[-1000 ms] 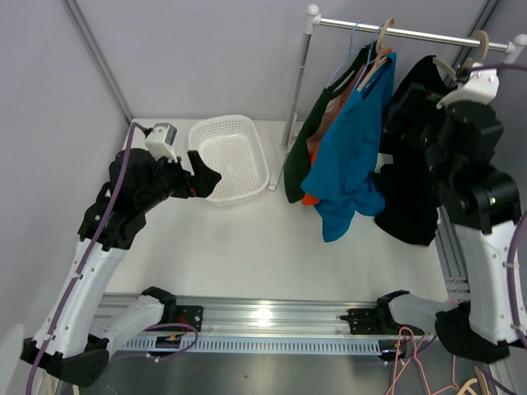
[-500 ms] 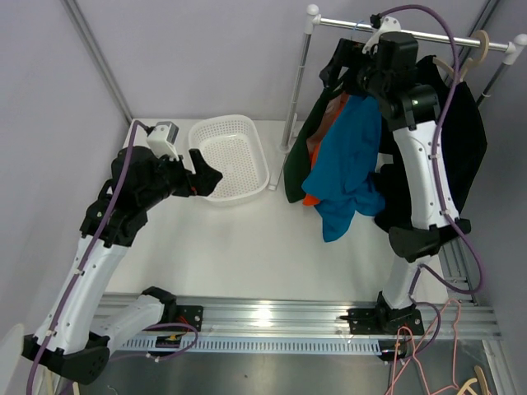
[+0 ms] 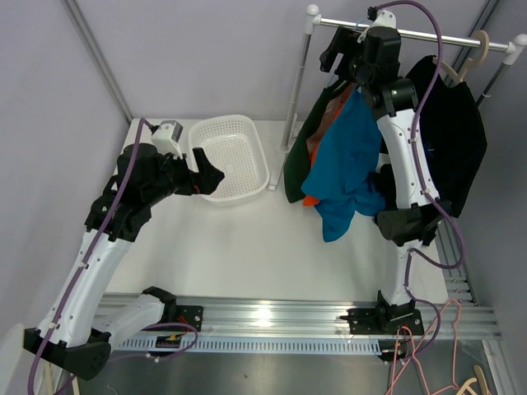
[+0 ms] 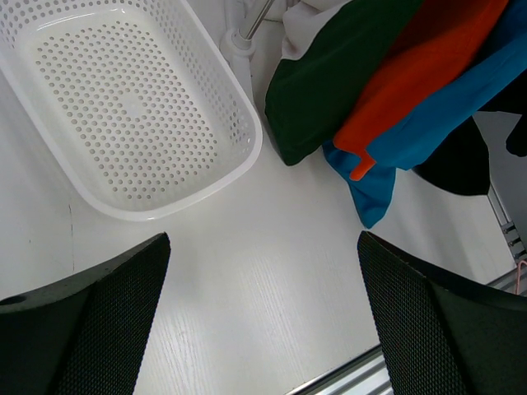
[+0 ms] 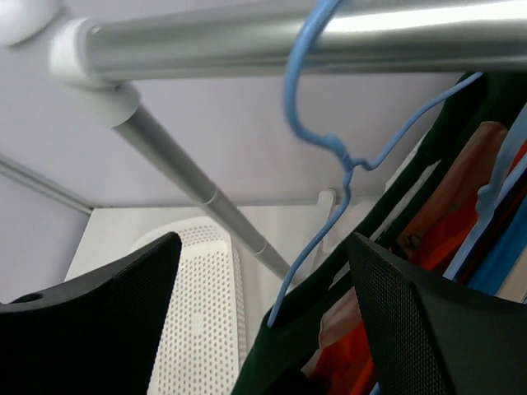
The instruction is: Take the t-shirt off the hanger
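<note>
Several t-shirts hang on the rail (image 3: pixel 428 33): a dark green one (image 3: pixel 309 144) on a blue wire hanger (image 5: pixel 325 140), an orange one (image 4: pixel 412 78), a blue one (image 3: pixel 346 164) and a black one (image 3: pixel 449 140). My right gripper (image 3: pixel 338 51) is open, raised just under the rail beside the blue hanger's hook; the hanger and the green shirt's collar (image 5: pixel 329 304) lie between its fingers (image 5: pixel 428 321) without touching. My left gripper (image 3: pixel 206 177) is open and empty above the table by the white basket (image 3: pixel 230 156).
The white perforated basket (image 4: pixel 123 107) sits at the back left. The rack's upright pole (image 3: pixel 296 90) stands beside it. Wooden hangers (image 3: pixel 473 49) sit on the rail's right end. A metal rail (image 3: pixel 272 317) runs along the table's near edge.
My right arm swung from the far right of the rack up to the rail's left end, near the blue hanger's hook. My left arm shifted only slightly.
</note>
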`<action>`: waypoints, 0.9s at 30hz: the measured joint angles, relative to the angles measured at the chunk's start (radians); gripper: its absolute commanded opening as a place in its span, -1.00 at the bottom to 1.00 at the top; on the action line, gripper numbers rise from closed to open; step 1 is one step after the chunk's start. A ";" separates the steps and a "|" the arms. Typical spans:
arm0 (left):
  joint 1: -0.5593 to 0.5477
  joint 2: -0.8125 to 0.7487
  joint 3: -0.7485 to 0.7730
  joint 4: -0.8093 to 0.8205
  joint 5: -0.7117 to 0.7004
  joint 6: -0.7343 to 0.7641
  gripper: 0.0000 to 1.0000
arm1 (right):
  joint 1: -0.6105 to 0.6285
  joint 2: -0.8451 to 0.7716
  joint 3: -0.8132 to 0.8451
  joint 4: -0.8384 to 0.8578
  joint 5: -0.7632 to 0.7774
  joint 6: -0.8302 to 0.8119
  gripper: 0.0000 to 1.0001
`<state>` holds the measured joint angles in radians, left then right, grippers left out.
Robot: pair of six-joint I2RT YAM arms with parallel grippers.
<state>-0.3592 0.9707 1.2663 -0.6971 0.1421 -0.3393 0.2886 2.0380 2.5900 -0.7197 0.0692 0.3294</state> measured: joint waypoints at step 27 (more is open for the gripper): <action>0.000 0.011 -0.011 0.023 0.000 0.008 0.99 | 0.086 0.104 0.006 0.255 0.401 -0.250 0.21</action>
<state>-0.3592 0.9817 1.2549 -0.6739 0.1425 -0.3309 0.3748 2.1418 2.5958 -0.4644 0.4698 0.0795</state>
